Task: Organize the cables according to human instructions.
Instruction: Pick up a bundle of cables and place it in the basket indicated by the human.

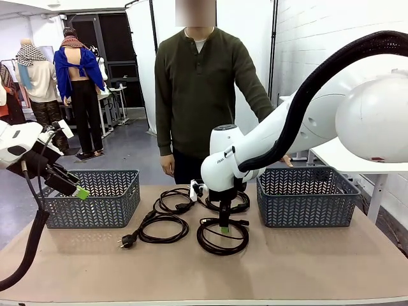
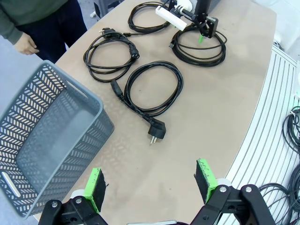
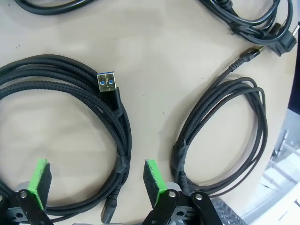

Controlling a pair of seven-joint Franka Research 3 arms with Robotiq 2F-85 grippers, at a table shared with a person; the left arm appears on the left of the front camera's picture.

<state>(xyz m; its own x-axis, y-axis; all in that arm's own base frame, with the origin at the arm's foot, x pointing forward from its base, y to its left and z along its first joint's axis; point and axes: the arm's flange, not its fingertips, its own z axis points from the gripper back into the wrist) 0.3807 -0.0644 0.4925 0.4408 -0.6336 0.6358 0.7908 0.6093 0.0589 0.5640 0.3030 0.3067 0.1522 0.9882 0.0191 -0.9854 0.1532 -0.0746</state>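
Observation:
Several black cables lie coiled mid-table between two baskets. My right gripper (image 1: pixel 224 224) points straight down over the nearest coil (image 1: pixel 223 252). In the right wrist view that gripper (image 3: pixel 96 180) is open, and a strand of the braided cable (image 3: pixel 123 140) runs between its green pads; the cable's blue USB plug (image 3: pixel 107 81) lies just ahead. A second thin coil (image 3: pixel 180 143) lies beside it. My left gripper (image 1: pixel 71 186) hangs open and empty over the table beside the left basket (image 1: pixel 95 197). Ahead of the left gripper (image 2: pixel 150 185) lies a power cord with its plug (image 2: pixel 157 127).
A second grey basket (image 1: pixel 306 194) stands at the table's right. A person stands at the far edge, one hand (image 1: pixel 167 167) hanging near the table. The left basket (image 2: pixel 51 140) holds nothing that I can see. Bare tabletop runs along the near edge.

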